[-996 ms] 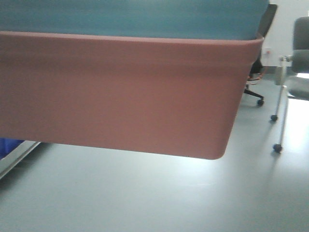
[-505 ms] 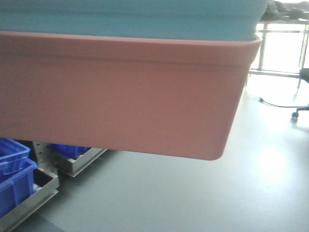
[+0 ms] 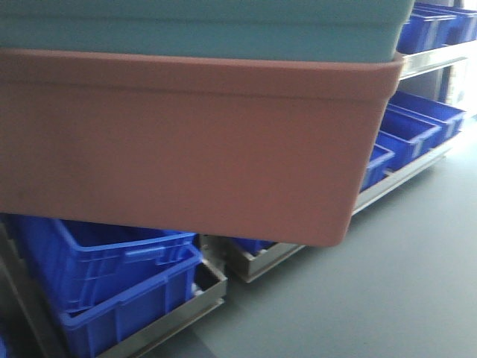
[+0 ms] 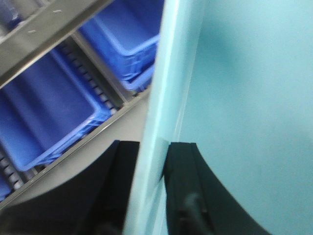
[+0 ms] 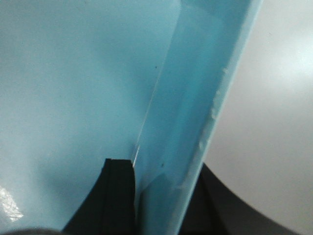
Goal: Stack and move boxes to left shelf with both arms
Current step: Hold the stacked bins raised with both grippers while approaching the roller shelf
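I hold a light blue open-top plastic bin (image 3: 201,30) nested inside a salmon pink open-top plastic bin (image 3: 186,142) with rounded corners and a rim lip. The blue one's upper band stands out above the pink rim, and the pair hangs clear of the grey floor (image 3: 373,298), filling most of the front view. My left gripper (image 4: 152,166) is closed down to the thickness of the light blue bin's side wall. One black finger (image 4: 183,191) lies against the inner face and the other against the outer face, with the rim running up between them. My right gripper (image 5: 161,196) grips a wall of the same bin likewise, one finger (image 5: 118,196) inside and the other outside past the lip. From the wrist views I cannot tell whether the pink wall is also caught between my fingers. Behind and below the salmon pink bin stands a stainless-steel flow rack (image 3: 421,61), its rails showing under the pink bin's lower left part and off its right end. Dark blue plastic bins (image 3: 112,276) sit in that rack, two stacked beneath the pink bin's left part and more in rows to its right. In the left wrist view a row of small rollers (image 4: 95,83) runs along a rail between two of them.
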`<state>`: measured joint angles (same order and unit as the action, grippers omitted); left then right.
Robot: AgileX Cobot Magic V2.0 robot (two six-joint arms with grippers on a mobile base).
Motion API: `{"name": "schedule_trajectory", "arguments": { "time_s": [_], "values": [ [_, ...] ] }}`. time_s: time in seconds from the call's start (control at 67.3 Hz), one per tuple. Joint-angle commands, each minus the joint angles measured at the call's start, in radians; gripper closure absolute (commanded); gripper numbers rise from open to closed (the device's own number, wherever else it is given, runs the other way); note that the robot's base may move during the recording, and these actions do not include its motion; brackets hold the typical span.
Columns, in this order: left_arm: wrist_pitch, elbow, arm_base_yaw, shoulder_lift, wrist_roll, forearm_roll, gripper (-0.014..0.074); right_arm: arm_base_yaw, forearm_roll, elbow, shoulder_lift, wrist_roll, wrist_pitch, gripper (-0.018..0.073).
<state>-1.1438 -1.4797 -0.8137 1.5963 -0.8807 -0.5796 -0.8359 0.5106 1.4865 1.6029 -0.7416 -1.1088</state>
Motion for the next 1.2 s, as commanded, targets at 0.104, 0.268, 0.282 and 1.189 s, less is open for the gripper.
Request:
{"name": "schedule_trajectory", "arguments": {
  "time_s": [0.104, 0.268, 0.282, 1.189],
  "values": [
    [0.179, -0.044, -0.048, -0.041, -0.019, 0.072, 0.0599, -0.025, -0.03, 0.046, -0.039, -0.042, 0.238, 0.0503],
    [0.179, -0.044, -0.048, -0.041, -0.019, 0.072, 0.0599, -0.025, -0.03, 0.046, -0.039, -0.042, 0.238, 0.0503],
    [0.179, -0.044, -0.048, -0.041, -0.019, 0.072, 0.0599, -0.025, -0.03, 0.046, -0.039, -0.042, 0.238, 0.0503],
    [0.179, -0.044, -0.048, -0.041, -0.019, 0.072, 0.0599, -0.025, -0.03, 0.046, -0.039, -0.042, 0.238, 0.0503]
  ]
}}
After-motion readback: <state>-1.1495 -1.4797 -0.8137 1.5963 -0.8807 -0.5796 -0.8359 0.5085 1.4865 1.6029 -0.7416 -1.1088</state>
